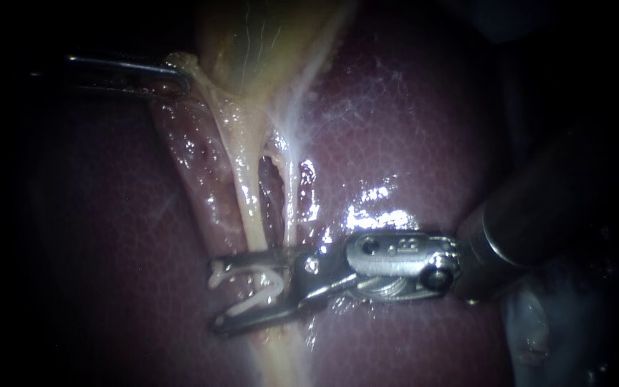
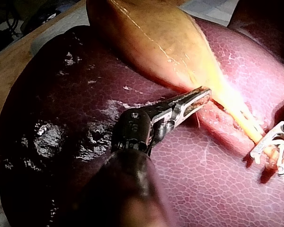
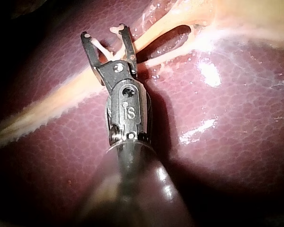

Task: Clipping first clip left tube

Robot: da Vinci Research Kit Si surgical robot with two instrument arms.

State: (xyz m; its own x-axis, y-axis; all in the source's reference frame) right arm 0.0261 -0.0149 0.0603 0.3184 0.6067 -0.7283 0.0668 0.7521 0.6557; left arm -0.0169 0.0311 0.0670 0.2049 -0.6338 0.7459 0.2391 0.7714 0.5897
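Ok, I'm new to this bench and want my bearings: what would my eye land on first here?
First, the right instrument's claw in the middle of the endoscope view: it holds a white clip spread around the pale left tube, which lies on the dark red liver. Next, the yellowish gallbladder above, with the left instrument pinching its edge.

Clip (image 1: 246,307) spread across the left tube (image 1: 251,208)

The left tube, a pale yellow, glistening strand, ran down from the gallbladder (image 1: 252,43). The white clip sat unclosed in the right instrument's end effector (image 1: 214,301), one leg on each side of the tube.
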